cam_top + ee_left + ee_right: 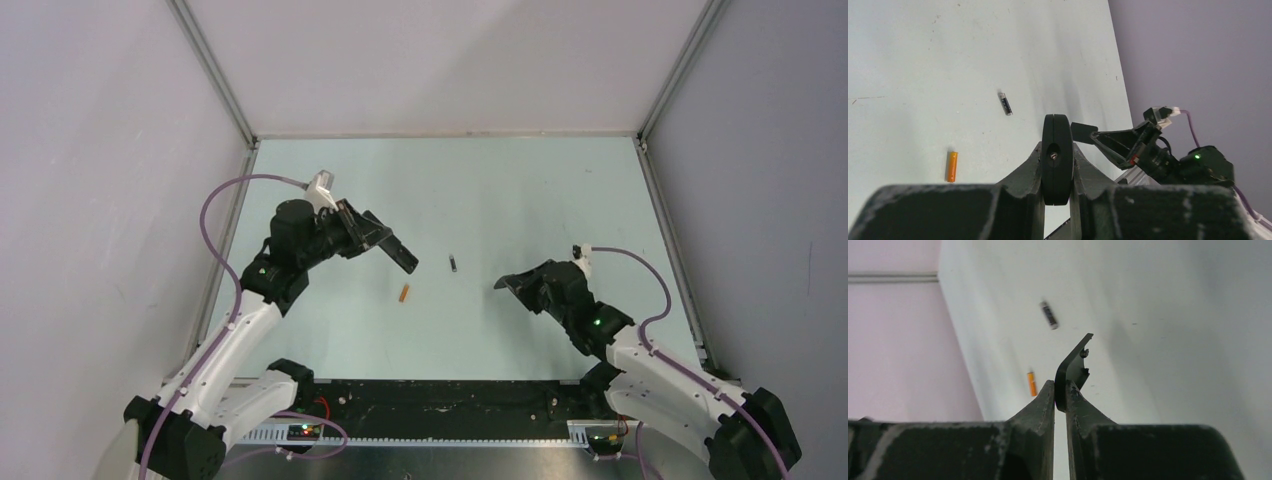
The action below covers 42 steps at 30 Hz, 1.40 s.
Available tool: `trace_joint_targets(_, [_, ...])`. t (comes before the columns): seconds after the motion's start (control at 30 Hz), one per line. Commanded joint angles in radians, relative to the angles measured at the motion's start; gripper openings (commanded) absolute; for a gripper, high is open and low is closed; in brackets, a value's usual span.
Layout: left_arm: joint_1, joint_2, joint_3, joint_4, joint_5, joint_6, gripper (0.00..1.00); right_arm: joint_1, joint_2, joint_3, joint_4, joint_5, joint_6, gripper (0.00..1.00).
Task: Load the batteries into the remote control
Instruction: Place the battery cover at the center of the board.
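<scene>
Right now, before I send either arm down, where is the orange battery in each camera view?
Top external: the orange battery lies near the middle, between the two arms, below and left of the dark battery.
Left wrist: the orange battery is at lower left.
Right wrist: the orange battery is left of centre, low.
Shared landmark: the dark battery, lying apart from it in all three views.
</scene>
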Motion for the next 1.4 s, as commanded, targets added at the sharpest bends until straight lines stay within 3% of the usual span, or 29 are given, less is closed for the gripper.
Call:
trace_joint_targets(0.0, [0.005, -0.021, 0.007, 0.019, 0.033, 0.017, 0.0, -0.042, 0.016, -0.046, 0.032, -0.011, 0.013, 0.0])
trace_joint_targets(0.27, [0.005, -0.027, 0.0, 0.018, 0.042, 0.013, 0.0, -0.081, 0.063, -0.048, -0.121, -0.006, -0.001, 0.01])
trace_joint_targets(0.53, [0.005, -0.031, 0.009, 0.018, 0.048, 0.011, 0.0, -0.086, 0.018, -0.054, -0.279, 0.003, 0.019, 0.13])
trace_joint_targets(0.6, [0.005, -0.032, 0.012, 0.018, 0.05, 0.006, 0.0, -0.086, -0.002, -0.055, -0.331, 0.006, 0.04, 0.25])
trace_joint_targets(0.7, [0.005, -0.036, 0.017, 0.019, 0.06, 0.0, 0.0, -0.086, -0.03, -0.054, -0.433, 0.021, 0.086, 0.56])
trace_joint_targets(0.77, [0.004, -0.039, 0.021, 0.018, 0.07, -0.003, 0.0, -0.086, -0.046, -0.054, -0.468, 0.035, 0.104, 0.68])
trace_joint_targets(0.83, [0.006, -0.038, 0.034, 0.018, 0.083, 0.002, 0.0, -0.085, -0.062, -0.046, -0.502, 0.057, 0.117, 0.72])
trace_joint_targets(0.97, [0.009, -0.033, 0.049, 0.019, 0.114, 0.015, 0.0, -0.083, -0.081, -0.012, -0.535, 0.109, 0.112, 0.74])
trace_joint_targets(1.13, [0.045, -0.033, 0.054, 0.019, 0.179, 0.054, 0.0, -0.08, -0.041, 0.086, -0.466, 0.099, -0.028, 0.72])
trace_joint_targets(1.37, [0.062, -0.031, 0.079, 0.019, 0.41, 0.241, 0.0, -0.032, 0.206, 0.267, -0.29, 0.074, -0.3, 0.67])
